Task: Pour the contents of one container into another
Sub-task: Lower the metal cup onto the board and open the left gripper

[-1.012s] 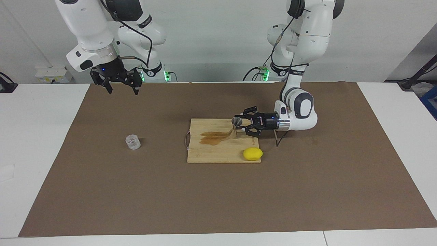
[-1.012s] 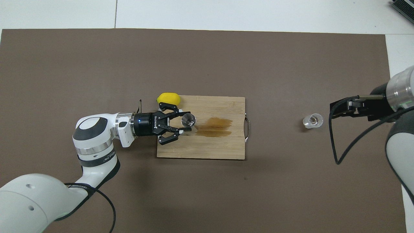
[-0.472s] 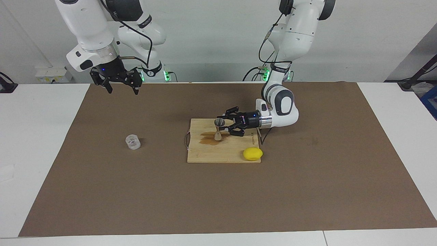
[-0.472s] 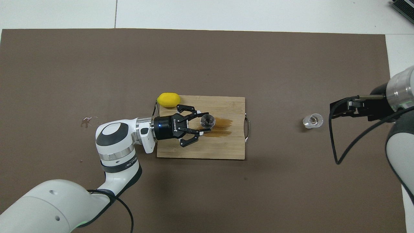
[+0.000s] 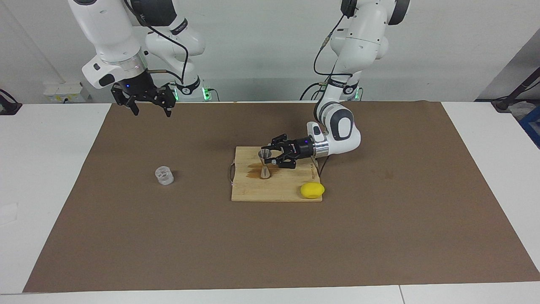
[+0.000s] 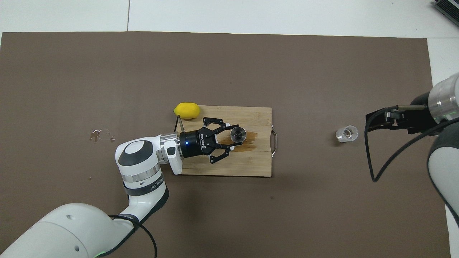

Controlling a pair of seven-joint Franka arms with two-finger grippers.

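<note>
The steel hourglass jigger (image 5: 265, 162) (image 6: 237, 134) stands upright at the brown stain on the cutting board (image 5: 253, 192). My left gripper (image 5: 270, 160) (image 6: 233, 141) reaches in level from the left arm's end and is shut on the jigger's upper cup. The small clear cup (image 5: 164, 175) (image 6: 346, 133) sits alone on the brown mat toward the right arm's end, with nothing touching it. My right gripper (image 5: 150, 111) (image 6: 371, 122) waits raised and open over the mat, beyond the cup toward the right arm's end.
A brown liquid stain (image 5: 254, 169) (image 6: 247, 141) spreads over the wooden board (image 6: 229, 168). A yellow lemon (image 5: 312, 190) (image 6: 187, 110) lies at the board's corner farthest from the robots, toward the left arm's end. Small wet spots (image 6: 96, 134) mark the mat.
My left gripper has carried the jigger across the board toward the right arm's end, onto the stain, and the jigger now stands straighter. The right arm and the cup have not moved.
</note>
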